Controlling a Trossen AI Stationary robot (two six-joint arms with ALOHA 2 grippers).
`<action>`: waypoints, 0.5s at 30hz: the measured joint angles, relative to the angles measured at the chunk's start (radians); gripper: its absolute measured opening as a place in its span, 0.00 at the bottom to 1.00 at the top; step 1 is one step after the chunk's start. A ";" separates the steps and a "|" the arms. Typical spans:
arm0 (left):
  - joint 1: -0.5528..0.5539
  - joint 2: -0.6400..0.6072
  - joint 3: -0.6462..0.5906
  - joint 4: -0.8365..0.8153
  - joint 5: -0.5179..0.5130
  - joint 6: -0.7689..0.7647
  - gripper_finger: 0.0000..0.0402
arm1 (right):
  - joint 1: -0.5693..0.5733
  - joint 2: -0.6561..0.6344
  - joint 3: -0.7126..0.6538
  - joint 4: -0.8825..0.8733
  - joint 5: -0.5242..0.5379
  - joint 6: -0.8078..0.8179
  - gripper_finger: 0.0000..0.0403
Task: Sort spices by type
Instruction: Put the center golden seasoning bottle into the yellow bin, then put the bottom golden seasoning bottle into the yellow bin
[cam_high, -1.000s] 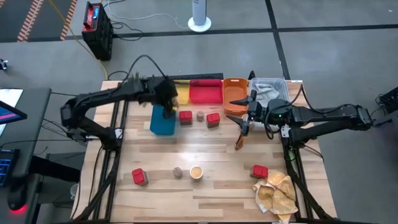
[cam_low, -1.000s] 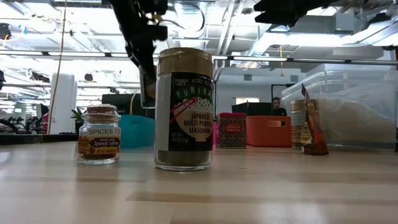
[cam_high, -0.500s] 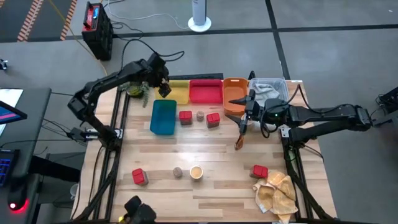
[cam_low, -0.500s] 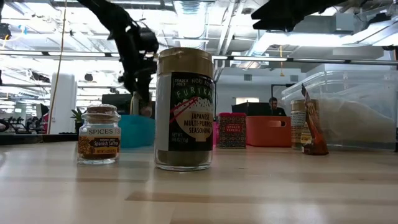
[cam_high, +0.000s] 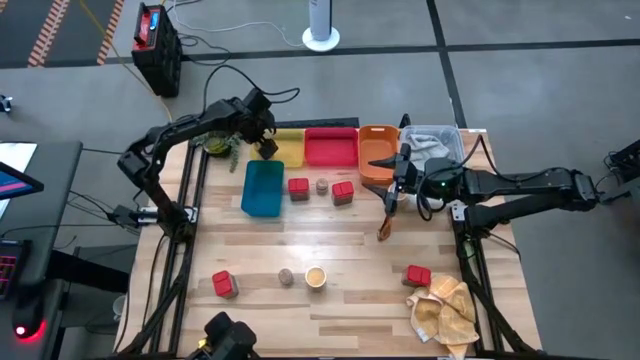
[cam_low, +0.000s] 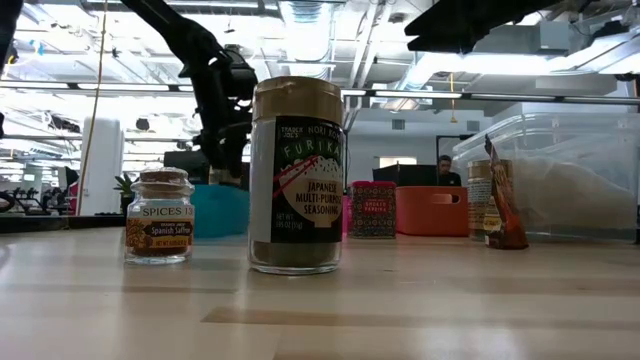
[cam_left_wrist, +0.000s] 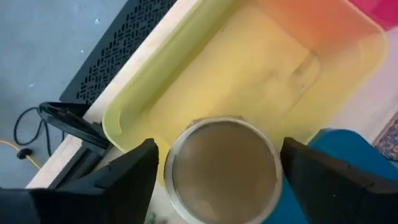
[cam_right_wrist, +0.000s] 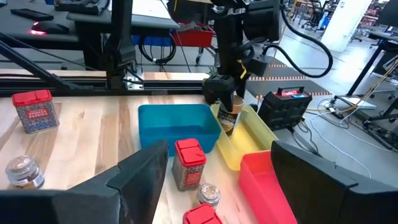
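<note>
Yellow plastic fills the left wrist view: the left gripper (cam_left_wrist: 217, 180) hangs over the yellow tray (cam_high: 287, 148) at the table's far left corner, its fingers (cam_left_wrist: 127, 177) open either side of a tan jar (cam_left_wrist: 222, 167) (pale lid toward the camera). I judge this the placing step, with the jar in the tray and let go, so next the gripper needs to back away. Rightward sit the teal tray (cam_high: 262, 187), two red boxes (cam_high: 298, 187), a tiny jar (cam_high: 322, 185) between them, and the red tray (cam_high: 330, 148) and orange tray (cam_high: 377, 150) behind. Nearer the front edge wait more red boxes, a small jar and a tall jar (cam_high: 315, 277). The right gripper (cam_high: 396, 190) waits above the brown packet (cam_high: 384, 228), jaws spread, holding nothing.
</note>
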 joint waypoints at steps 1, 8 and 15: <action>0.000 -0.006 0.002 -0.003 -0.001 0.004 0.80 | 0.000 0.000 0.000 0.000 0.000 0.002 0.79; -0.036 -0.110 0.083 -0.026 0.039 0.060 0.80 | 0.000 0.000 0.000 -0.005 0.000 0.007 0.79; -0.320 -0.225 0.087 -0.057 0.234 0.000 0.80 | -0.006 -0.019 0.000 -0.032 0.008 0.002 0.79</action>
